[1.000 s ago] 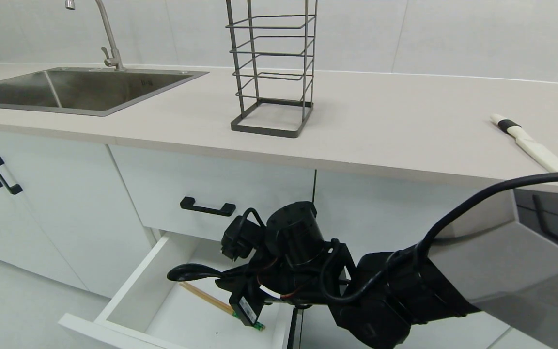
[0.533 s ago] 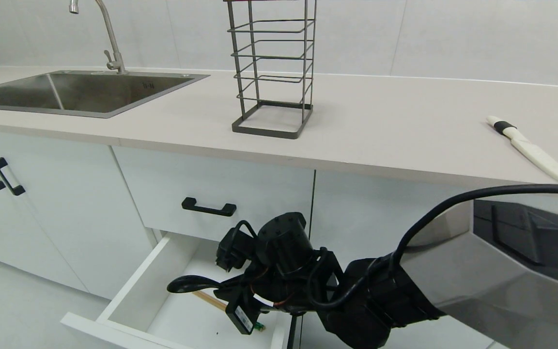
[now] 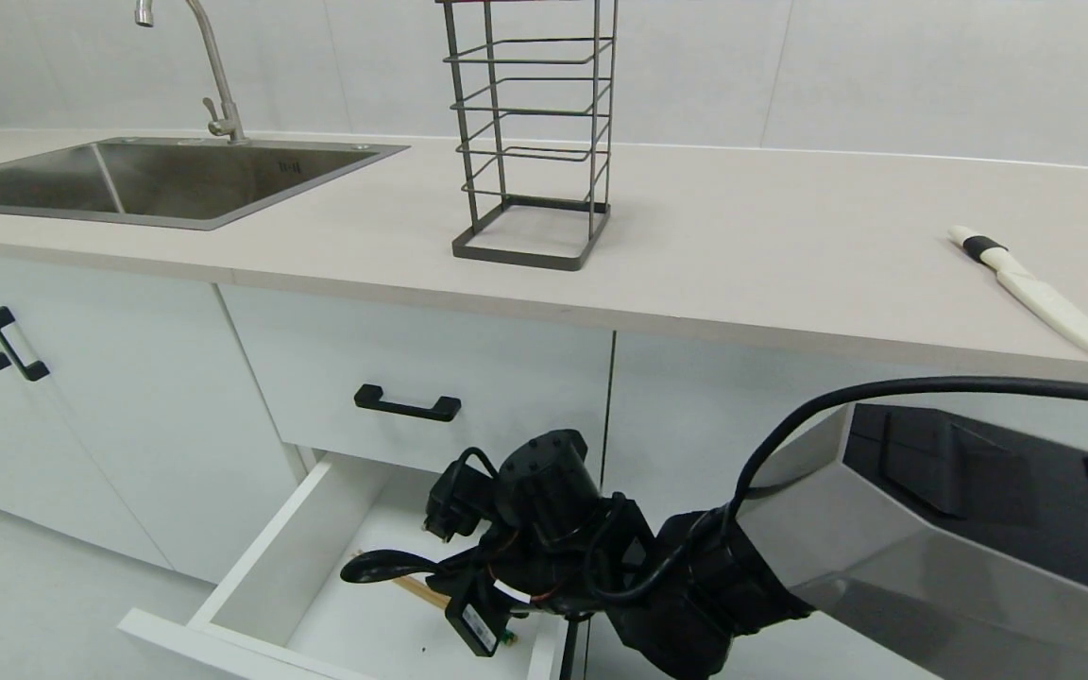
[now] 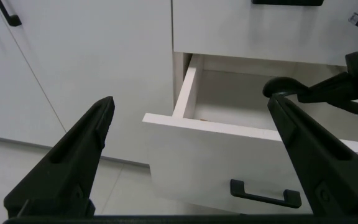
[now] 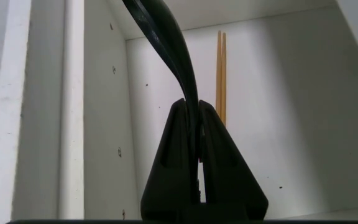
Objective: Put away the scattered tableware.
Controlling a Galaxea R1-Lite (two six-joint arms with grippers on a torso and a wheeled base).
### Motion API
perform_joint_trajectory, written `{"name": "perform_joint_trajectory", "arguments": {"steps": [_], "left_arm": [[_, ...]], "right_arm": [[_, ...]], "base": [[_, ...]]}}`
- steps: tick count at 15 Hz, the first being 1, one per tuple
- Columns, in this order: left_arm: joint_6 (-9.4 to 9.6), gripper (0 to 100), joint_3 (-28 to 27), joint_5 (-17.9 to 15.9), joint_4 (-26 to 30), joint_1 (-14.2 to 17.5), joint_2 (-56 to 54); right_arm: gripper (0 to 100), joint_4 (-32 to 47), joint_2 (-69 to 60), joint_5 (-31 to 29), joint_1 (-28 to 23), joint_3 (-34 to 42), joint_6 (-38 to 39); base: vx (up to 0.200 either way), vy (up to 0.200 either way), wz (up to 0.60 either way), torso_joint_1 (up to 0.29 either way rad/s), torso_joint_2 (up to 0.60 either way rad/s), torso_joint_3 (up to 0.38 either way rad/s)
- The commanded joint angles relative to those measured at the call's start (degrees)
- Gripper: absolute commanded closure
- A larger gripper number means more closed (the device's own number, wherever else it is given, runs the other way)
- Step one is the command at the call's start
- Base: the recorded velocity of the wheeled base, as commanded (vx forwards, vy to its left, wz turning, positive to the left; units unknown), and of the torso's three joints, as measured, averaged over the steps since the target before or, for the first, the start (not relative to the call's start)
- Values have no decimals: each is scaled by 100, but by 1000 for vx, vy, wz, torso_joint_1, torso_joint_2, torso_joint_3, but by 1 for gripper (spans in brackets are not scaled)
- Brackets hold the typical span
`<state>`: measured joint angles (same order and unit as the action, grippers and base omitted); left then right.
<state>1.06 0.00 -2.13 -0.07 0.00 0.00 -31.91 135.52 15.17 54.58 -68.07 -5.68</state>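
Observation:
My right gripper (image 3: 462, 572) is shut on the handle of a black spoon (image 3: 382, 565), holding it just above the open white drawer (image 3: 256, 581) under the counter. The right wrist view shows the fingers (image 5: 180, 124) clamped on the spoon's handle (image 5: 166, 37), with a pair of wooden chopsticks (image 5: 221, 68) lying on the drawer floor below. The chopsticks (image 3: 416, 591) peek out under the spoon in the head view. A white knife (image 3: 1035, 293) with a black band lies on the counter at the far right. My left gripper (image 4: 190, 106) hangs open in front of the drawer (image 4: 229, 158).
A tall wire rack (image 3: 530, 142) stands mid-counter, and a steel sink (image 3: 147, 175) with a tap sits at the left. A closed drawer with a black handle (image 3: 407, 406) is above the open one. Cabinet doors (image 3: 81, 416) are to the left.
The right gripper has come down a little with the spoon, closer to the drawer floor. The head view itself shifted slightly at first.

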Motion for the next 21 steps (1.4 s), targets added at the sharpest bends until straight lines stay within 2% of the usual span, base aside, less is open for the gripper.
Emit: {"name": "perform_joint_trajectory", "arguments": {"steps": [1,5,8,11,13,15,21], "left_arm": [[-1,0,0,2,-1,0,0],[-1,0,0,2,-1,0,0],[-1,0,0,2,-1,0,0],[-1,0,0,2,-1,0,0],[-1,0,0,-6,-1,0,0],[-1,0,0,-6,-1,0,0],[-1,0,0,2,-1,0,0]], "right_arm": [[100,1,159,4,0,-48,-47],[100,388,299,-58,0,-479,-153],[100,977,422,-602,-17,-918,-434],[100,1522,730,-813,35,-1674,-548],[100,1908,800,-910,62,-1868,-557],[100,1996,1020,-928,62,-2131,-583],[100,2005,1328,-919,35,-2202,-689]], "base": [[0,0,0,0,0,0],[0,0,0,0,0,0],[0,0,0,0,0,0],[0,0,0,0,0,0],[0,0,0,0,0,0],[0,0,0,0,0,0],[0,0,0,0,0,0]]}}
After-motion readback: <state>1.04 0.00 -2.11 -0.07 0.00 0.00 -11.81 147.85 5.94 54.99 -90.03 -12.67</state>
